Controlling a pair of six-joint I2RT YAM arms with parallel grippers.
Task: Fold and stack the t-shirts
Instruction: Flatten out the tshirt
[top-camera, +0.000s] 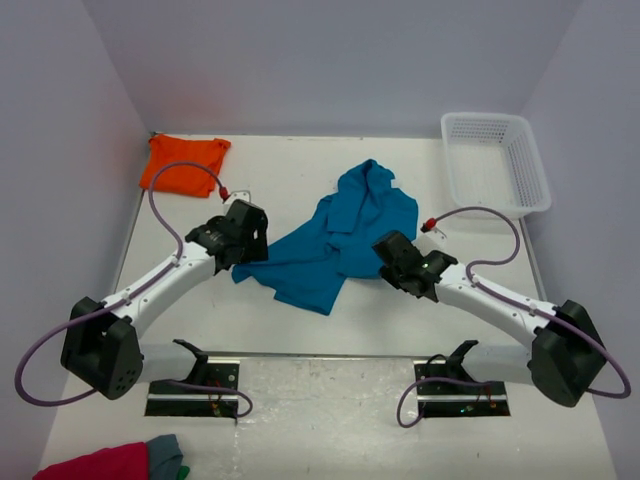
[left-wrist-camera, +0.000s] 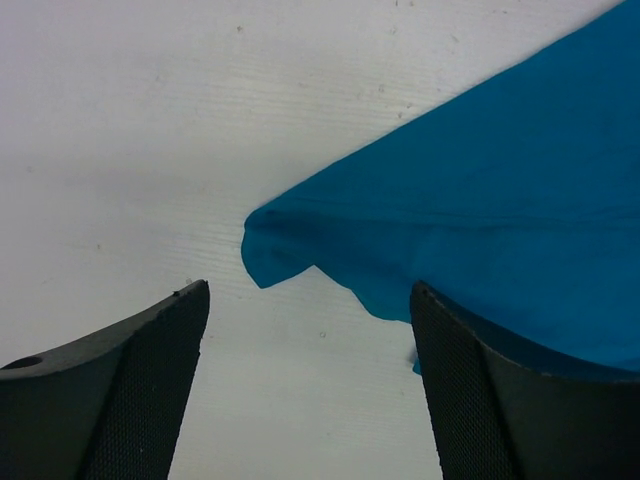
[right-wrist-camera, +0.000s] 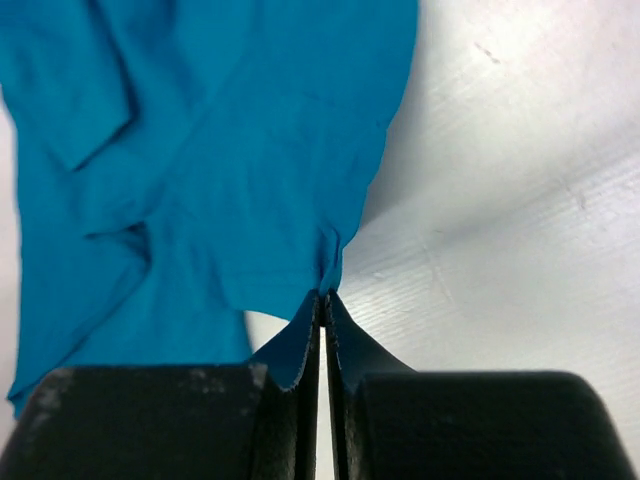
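Observation:
A teal-blue t-shirt (top-camera: 340, 235) lies crumpled in the middle of the table. Its right edge (right-wrist-camera: 335, 262) is pinched between the tips of my right gripper (right-wrist-camera: 326, 296), which is shut on it. At the shirt's left corner (left-wrist-camera: 262, 248) my left gripper (left-wrist-camera: 310, 300) hovers open, its fingers (left-wrist-camera: 150, 345) either side of bare table just short of the cloth. In the top view the left gripper (top-camera: 243, 245) is at the shirt's left end and the right gripper (top-camera: 392, 255) at its right side. The orange t-shirt (top-camera: 183, 163) lies folded at the far left corner.
A white mesh basket (top-camera: 497, 160) stands at the far right. Crimson-pink and grey cloths (top-camera: 120, 461) lie off the table's near left edge. Side walls close in on left and right.

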